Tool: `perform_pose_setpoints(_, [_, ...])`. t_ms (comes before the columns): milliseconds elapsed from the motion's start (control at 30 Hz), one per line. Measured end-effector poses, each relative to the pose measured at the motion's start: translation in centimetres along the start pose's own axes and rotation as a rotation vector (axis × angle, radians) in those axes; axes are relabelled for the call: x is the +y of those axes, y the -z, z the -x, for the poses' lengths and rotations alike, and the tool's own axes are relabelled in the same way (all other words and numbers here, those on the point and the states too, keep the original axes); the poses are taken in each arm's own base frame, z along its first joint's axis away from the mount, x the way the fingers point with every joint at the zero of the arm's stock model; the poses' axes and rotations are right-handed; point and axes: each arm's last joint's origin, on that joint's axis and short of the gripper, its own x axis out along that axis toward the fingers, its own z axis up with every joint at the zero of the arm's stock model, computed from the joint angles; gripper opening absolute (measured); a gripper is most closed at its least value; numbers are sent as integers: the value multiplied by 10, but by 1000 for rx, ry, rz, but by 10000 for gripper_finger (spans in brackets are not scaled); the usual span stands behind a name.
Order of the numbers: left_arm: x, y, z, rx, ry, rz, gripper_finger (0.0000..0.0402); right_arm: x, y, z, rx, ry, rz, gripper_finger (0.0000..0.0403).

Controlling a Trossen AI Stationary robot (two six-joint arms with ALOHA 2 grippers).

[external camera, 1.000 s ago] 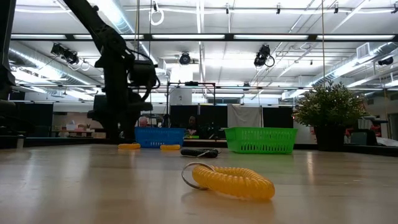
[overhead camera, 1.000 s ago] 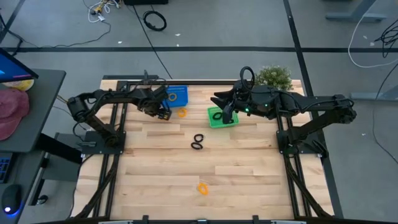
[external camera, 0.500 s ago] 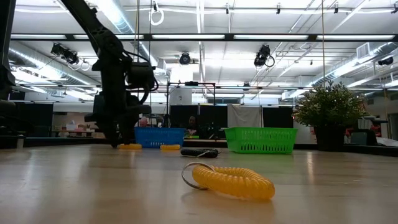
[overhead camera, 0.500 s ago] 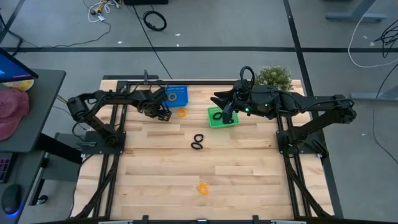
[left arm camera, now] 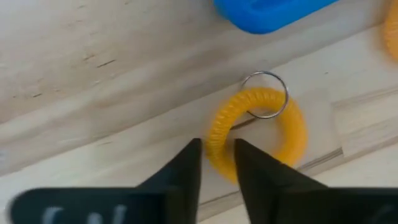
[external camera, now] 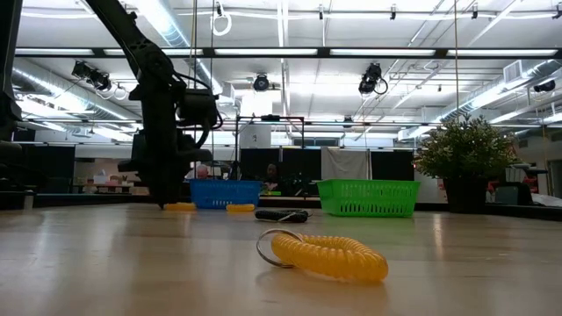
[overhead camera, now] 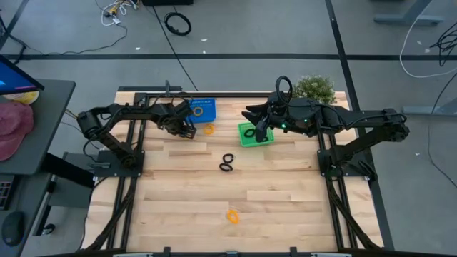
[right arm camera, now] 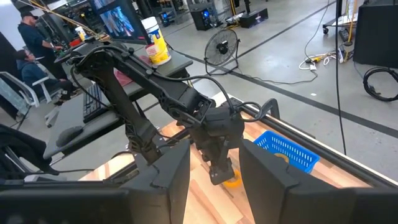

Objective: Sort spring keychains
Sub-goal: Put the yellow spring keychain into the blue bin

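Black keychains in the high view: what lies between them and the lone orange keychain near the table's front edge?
Nothing. In the high view, the stretch from the black keychains down to the lone orange keychain is bare wooden table.

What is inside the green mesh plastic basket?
One black coiled spring keychain lies in the green mesh plastic basket. The right end effector above covers part of the interior.

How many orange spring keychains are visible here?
4. One orange keychain lies in the blue basket, another on the table beside it, one at the left pincer, one near the front edge. Others may be hidden.
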Motion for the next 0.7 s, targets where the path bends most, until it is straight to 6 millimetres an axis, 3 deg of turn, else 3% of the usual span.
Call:
perform_pose_setpoints(200, [-2, -1, 0, -7, 30, -33, 14, 0, 0, 0, 0, 0, 2, 139])
perform_pose_setpoints(400, [-3, 0, 5, 15, 74, -60, 17, 0, 0, 0, 0, 0, 9, 139])
perform_pose_setpoints(567, [-5, 0, 32, -48, 120, -73, 7, 0, 0, 0, 0, 0, 15, 139])
perform_pose_setpoints(700, [-3, 2, 68, -137, 179, -73, 7, 0, 0, 0, 0, 2, 16, 139])
